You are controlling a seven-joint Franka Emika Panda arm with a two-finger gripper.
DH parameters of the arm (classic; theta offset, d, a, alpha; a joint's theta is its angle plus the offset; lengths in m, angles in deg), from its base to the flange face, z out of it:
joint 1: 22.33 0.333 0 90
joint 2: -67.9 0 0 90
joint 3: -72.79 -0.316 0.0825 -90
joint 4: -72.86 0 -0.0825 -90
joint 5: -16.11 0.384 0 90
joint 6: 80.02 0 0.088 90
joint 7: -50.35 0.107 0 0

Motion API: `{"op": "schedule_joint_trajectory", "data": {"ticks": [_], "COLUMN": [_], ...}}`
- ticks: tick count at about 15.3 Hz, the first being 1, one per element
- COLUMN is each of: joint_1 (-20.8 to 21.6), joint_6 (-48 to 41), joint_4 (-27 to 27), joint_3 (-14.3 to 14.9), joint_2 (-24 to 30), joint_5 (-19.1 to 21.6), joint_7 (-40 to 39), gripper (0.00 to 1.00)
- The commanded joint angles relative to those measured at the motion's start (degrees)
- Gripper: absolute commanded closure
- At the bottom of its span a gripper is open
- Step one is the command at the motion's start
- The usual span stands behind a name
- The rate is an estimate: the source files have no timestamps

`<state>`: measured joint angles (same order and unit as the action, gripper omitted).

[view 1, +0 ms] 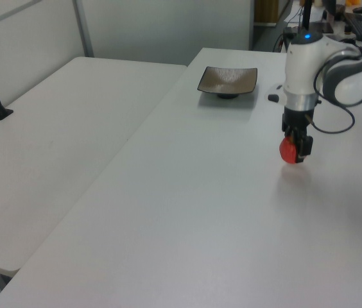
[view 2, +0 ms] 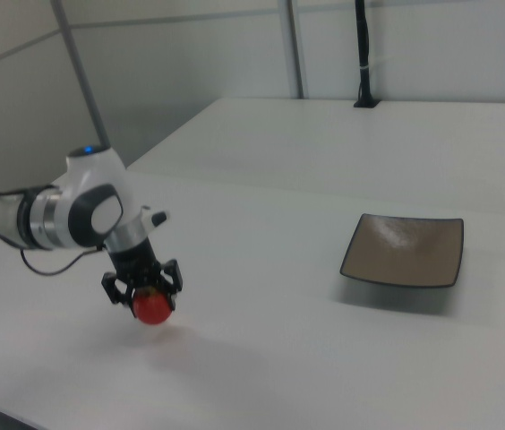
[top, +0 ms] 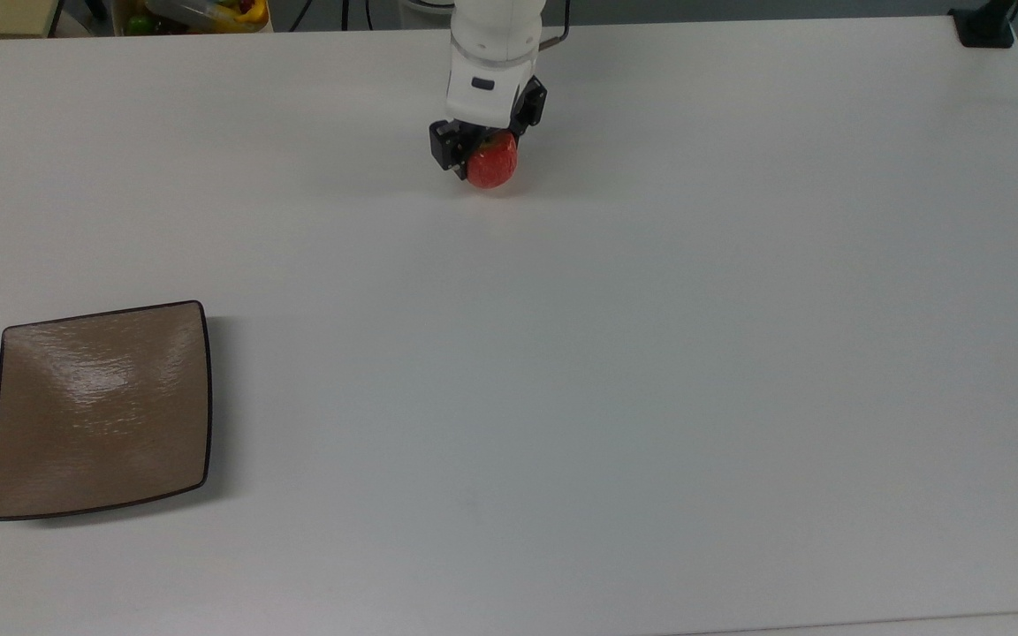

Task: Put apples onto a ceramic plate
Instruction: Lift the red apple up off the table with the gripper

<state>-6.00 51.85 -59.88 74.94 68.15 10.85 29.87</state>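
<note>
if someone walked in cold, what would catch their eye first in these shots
Most likely the red apple, the one bright spot on the white table, gripped in the black pincer of the white arm near the top view's upper middle; in the right view it hangs just above its shadow. Next comes the glossy square tan-brown plate, sitting bare at the top view's lower left, well apart from the apple.

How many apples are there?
1. The red apple is held in the robot's gripper, lifted just above the white table, far from the brown plate. No others show on the table.
</note>
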Motion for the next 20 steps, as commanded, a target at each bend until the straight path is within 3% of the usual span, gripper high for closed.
{"op": "schedule_joint_trajectory", "data": {"ticks": [1,6,10,14,17,20], "joint_1": [-1.6,-3.8,-4.6,-6.7,-8.9,-11.8], "joint_6": [-12.4,-27.6,-37.2,-38.7,-38.8,-38.1], "joint_4": [9.9,25.4,36.3,40.1,46.0,51.7], "joint_3": [0.0,2.3,6.1,7.5,8.4,10.8], "joint_2": [2.0,1.2,-1.2,-2.9,-8.4,-14.4], "joint_5": [-0.1,4.2,6.9,8.6,8.9,12.8], "joint_7": [1.6,1.6,1.3,1.5,1.5,1.2], "gripper": [1.00,1.00,1.00,1.00,1.00,0.99]}}
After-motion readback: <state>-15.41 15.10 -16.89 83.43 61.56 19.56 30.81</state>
